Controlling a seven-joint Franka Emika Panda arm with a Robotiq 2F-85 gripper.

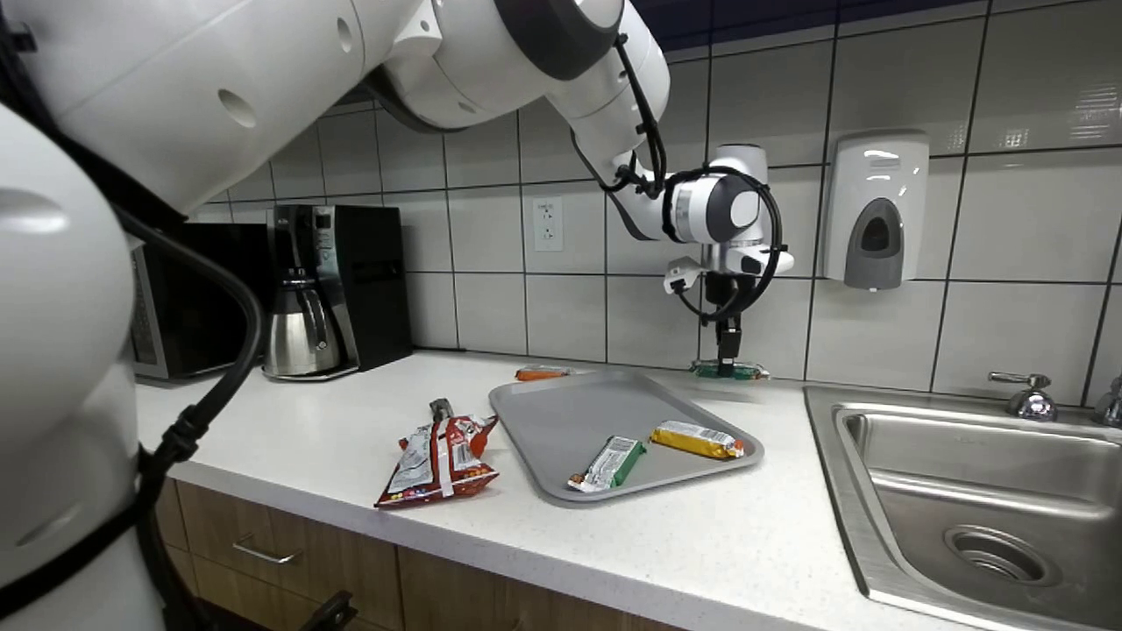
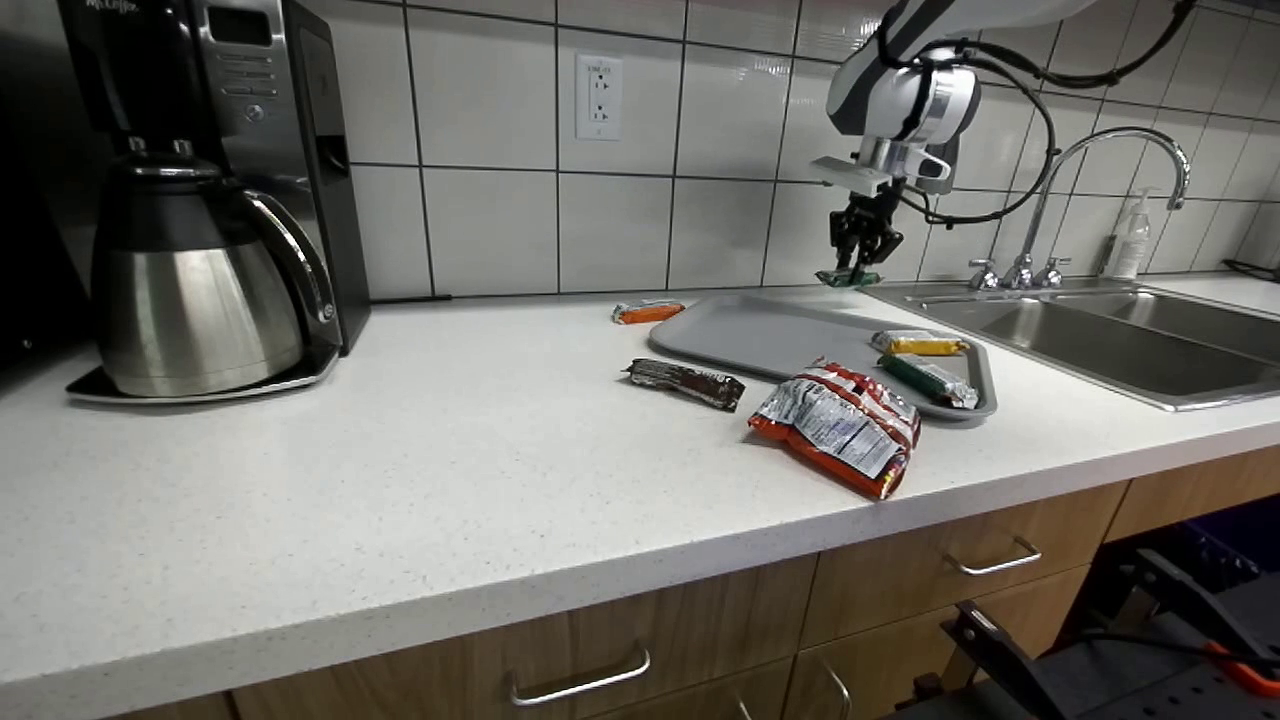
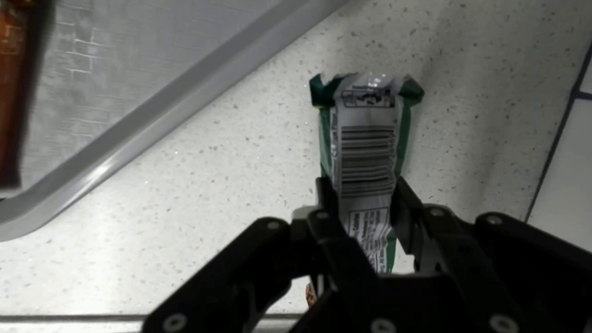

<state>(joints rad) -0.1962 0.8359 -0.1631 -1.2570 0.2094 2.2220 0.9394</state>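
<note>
This is a kitchen; steel sink (image 1: 982, 491), coffee maker (image 1: 364, 280) and tiled backsplash (image 1: 565, 315) show it.

In an exterior view the white arm (image 1: 473, 61) is arching high, its shoulder (image 1: 61, 289) standing well apart from the green-and-white bar (image 3: 370, 134). The forearm (image 1: 603, 98) is sloping down toward the bar and meeting the wrist (image 1: 727, 209), which is hanging directly above it. A black cable (image 1: 775, 223) is looping close around the wrist, likewise higher than the bar. The black gripper (image 3: 364, 196) is pointing downward over the bar, its fingers (image 3: 327, 199) pressing against the bar's two long sides and holding it near its middle.
</note>
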